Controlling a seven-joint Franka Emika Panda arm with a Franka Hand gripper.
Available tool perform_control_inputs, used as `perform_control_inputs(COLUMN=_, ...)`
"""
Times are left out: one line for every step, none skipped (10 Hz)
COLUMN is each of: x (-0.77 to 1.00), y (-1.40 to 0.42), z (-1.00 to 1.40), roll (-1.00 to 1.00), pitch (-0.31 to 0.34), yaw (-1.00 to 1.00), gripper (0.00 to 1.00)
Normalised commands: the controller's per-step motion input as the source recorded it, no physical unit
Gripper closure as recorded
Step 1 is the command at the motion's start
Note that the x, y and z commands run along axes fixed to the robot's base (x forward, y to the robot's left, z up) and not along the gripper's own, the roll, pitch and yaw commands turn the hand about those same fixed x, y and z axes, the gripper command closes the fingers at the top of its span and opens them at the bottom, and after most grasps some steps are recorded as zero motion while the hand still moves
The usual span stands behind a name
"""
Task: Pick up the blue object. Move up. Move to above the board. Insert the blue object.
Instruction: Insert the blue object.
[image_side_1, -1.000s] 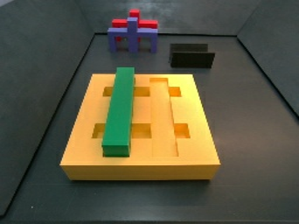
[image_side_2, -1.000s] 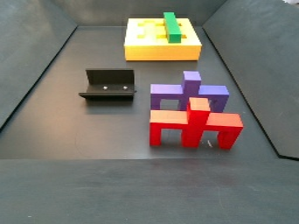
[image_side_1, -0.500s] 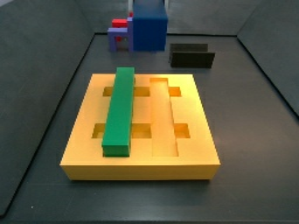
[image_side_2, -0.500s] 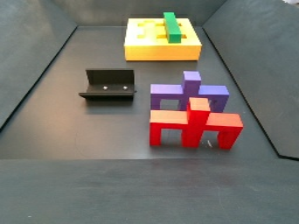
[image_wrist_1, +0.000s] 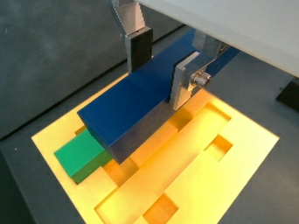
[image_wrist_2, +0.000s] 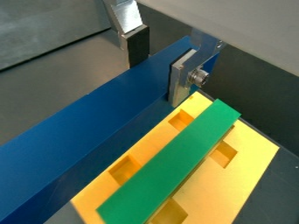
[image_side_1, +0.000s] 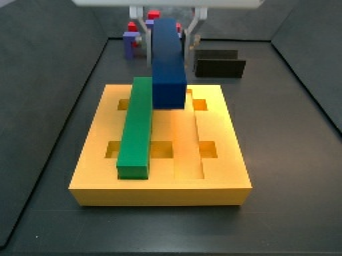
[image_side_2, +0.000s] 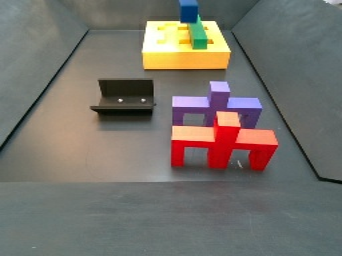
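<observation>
The hand (image_wrist_1: 162, 63) is clamped on the long dark-blue rectangular bar (image_wrist_1: 149, 98), its flat silver fingers (image_wrist_1: 186, 79) pressed against the bar's two long sides in both wrist views. The bar hangs above the large flat yellow grooved board (image_side_1: 221, 150), clear of it (a side view shows the gap). A long green bar (image_side_1: 136, 125) lies in a groove of the board beside it.
</observation>
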Motion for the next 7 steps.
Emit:
perform_control_inputs(x=0.22, y=-0.27, z=-0.72, roll=0.00, pitch=-0.050, yaw=0.01, gripper=1.00)
perform_control_inputs(x=0.38, y=-0.36, z=-0.46, roll=0.07, pitch=0.000, yaw=-0.05, gripper=1.00)
perform_control_inputs(x=0.45, y=-0.35, z=-0.42, roll=0.18, pitch=0.006, yaw=-0.13, gripper=1.00)
perform_control_inputs(x=0.34, y=-0.43, z=-0.53, roll=0.29, pitch=0.000, yaw=-0.09, gripper=1.00)
perform_control_inputs(x=0.30, y=-0.38, z=-0.54, roll=0.31, pitch=0.000, yaw=-0.06, gripper=1.00)
perform_control_inputs(x=0.25, y=-0.32, z=-0.51, roll=0.30, pitch=0.000, yaw=-0.05, gripper=1.00)
perform_control_inputs(x=0.15, y=-0.23, z=-0.47, roll=0.25, pitch=0.000, yaw=0.00, gripper=1.00)
